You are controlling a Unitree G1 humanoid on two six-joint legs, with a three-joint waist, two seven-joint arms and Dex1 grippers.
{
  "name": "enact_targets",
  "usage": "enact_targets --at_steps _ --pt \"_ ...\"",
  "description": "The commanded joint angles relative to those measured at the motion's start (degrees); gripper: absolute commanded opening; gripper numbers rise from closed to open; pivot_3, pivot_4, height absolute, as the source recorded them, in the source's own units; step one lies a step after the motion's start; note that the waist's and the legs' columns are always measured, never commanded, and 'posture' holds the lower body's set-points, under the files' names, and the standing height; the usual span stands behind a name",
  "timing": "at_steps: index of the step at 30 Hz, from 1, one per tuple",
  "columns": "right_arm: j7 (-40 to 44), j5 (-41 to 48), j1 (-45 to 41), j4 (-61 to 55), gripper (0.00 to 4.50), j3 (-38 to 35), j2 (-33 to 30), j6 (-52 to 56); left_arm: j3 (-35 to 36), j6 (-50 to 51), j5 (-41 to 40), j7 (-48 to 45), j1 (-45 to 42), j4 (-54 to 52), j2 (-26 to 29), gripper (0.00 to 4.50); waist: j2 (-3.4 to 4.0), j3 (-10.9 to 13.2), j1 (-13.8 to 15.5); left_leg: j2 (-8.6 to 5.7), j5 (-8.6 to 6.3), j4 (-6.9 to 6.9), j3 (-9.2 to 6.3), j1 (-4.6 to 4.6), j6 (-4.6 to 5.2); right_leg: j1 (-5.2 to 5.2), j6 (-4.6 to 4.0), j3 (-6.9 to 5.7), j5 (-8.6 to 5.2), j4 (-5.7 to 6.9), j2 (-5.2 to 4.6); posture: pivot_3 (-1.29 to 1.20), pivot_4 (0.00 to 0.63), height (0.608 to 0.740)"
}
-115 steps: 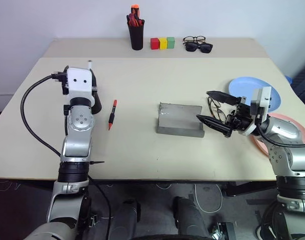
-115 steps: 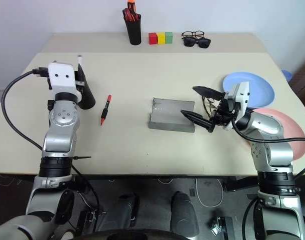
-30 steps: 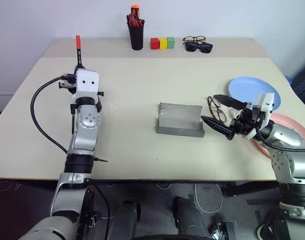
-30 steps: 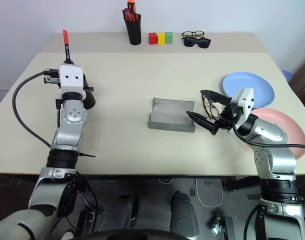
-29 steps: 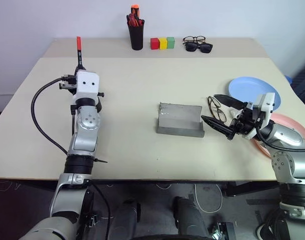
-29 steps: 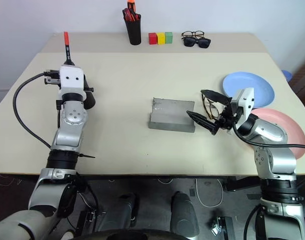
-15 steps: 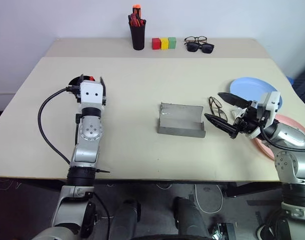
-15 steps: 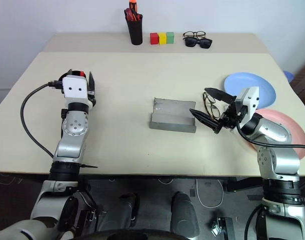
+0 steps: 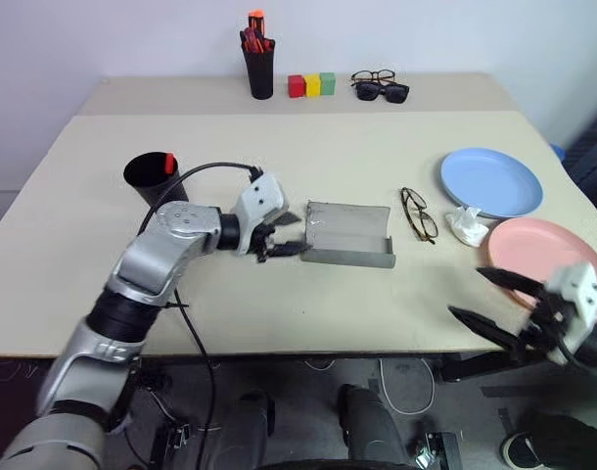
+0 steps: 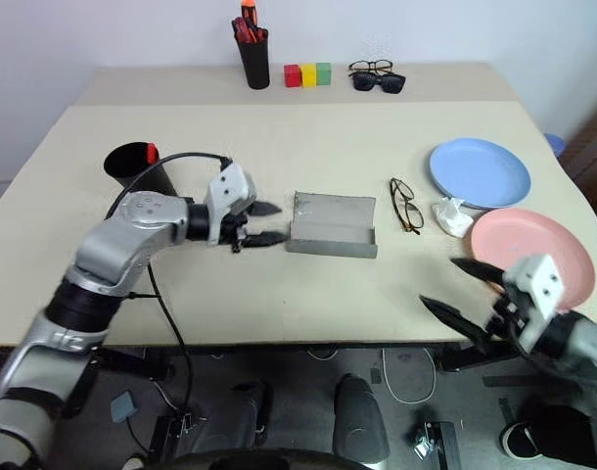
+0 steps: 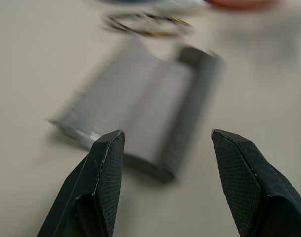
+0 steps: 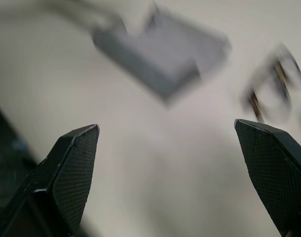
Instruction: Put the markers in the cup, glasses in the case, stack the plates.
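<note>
The left hand (image 9: 279, 238) is released and carries nothing; its two fingers point sideways at the near end of the case (image 9: 349, 234), close to it but not touching. The left wrist view confirms the gap between the fingers, with the case directly ahead.

The right hand (image 10: 465, 289) is also released, jaws spread wide and empty. It hangs over the front right part of the desk (image 9: 377, 157), in front of the pink plate (image 9: 538, 248) and well apart from the other items.

The case lies at the middle of the desk with its lid up, interior exposed. The glasses (image 9: 417, 212) lie on the desk just beside the case, on the robot's right, not yet inside. The blue plate (image 9: 490, 181) sits beyond the pink one, apart from it; a crumpled white scrap (image 9: 465, 226) lies between them.

The cup (image 9: 148, 176) stands on the robot's left. A red cap (image 9: 168, 161) shows at its rim, so the red-capped marker appears to be inside; the white marker cannot be made out.

Judged step: the markers are probably finished and the glasses are not yet in hand. The left hand seems placed to steady the case. The next move calls for the right hand to pinch the glasses by the frame, lift, and lower them into the case. The plates remain unstacked.
</note>
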Motion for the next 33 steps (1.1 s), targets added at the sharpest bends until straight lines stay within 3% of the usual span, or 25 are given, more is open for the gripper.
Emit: enact_targets --at_steps 1,7,16,31,33 --pt "0.21 0.68 6.2 -5.13 4.5 -7.94 2.36 -1.77 -4.1 -6.28 2.87 -7.92 -8.07 9.84 -2.83 2.83 -0.05 0.02 0.94 0.0 0.0 0.1 -0.02 -0.04 0.0 0.03 0.1 -0.02 -0.08 -0.04 0.0 0.0 0.15 0.739" --pt "-2.11 1.86 14.76 -10.38 4.5 -14.44 8.95 -2.76 -8.9 -19.55 11.21 -12.77 -19.32 32.15 -11.31 2.83 -0.12 0.01 1.61 -0.01 -0.02 0.17 0.02 -0.16 0.0 0.17 0.14 -0.08 -0.08 -0.36 -0.06 0.0 0.15 0.739" --pt "-4.06 1.52 20.06 -13.46 4.5 -14.87 14.75 -5.82 -9.84 -31.54 19.47 -14.19 -30.42 57.52 -23.01 2.83 -0.14 0.03 1.62 -0.03 -0.12 0.07 0.01 -0.48 0.19 -0.11 0.32 -0.1 -0.18 -0.4 -0.07 0.0 0.15 0.739" --pt "-5.92 1.56 19.21 -13.35 4.5 -13.05 13.6 -6.71 -8.3 -30.96 22.8 -23.49 -30.55 59.88 -23.51 2.83 -0.14 0.03 1.67 -0.03 -0.12 0.12 -0.03 -0.52 0.19 -0.1 0.32 -0.15 -0.16 -0.41 -0.09 0.0 0.15 0.739" --pt "-5.95 1.39 18.28 -12.79 4.5 -12.76 12.89 -6.63 -8.81 -30.85 23.56 -23.43 -30.1 59.54 -23.99 2.31 -0.14 0.03 1.68 -0.03 -0.12 0.15 -0.03 -0.52 0.19 -0.1 0.32 -0.14 -0.16 -0.38 -0.09 0.0 0.15 0.739"
